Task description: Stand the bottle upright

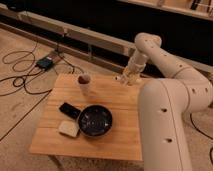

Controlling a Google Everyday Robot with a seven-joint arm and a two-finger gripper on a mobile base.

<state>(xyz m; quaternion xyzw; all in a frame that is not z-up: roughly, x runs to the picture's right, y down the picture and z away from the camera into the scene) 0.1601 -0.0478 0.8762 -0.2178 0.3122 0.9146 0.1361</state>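
My gripper hangs at the end of the white arm, over the far edge of the wooden table, right of the middle. There is a small pale shape at the gripper's tip. I cannot tell whether it is part of the gripper itself or a separate thing, nor whether the gripper would be touching such a thing. The pale cup with a dark reddish inside stands upright to the left of the gripper, well apart from it.
A black round pan sits in the middle of the table. A black flat object and a pale sponge lie to its left. My arm's thick white link covers the table's right side. Cables and a small box lie on the floor at left.
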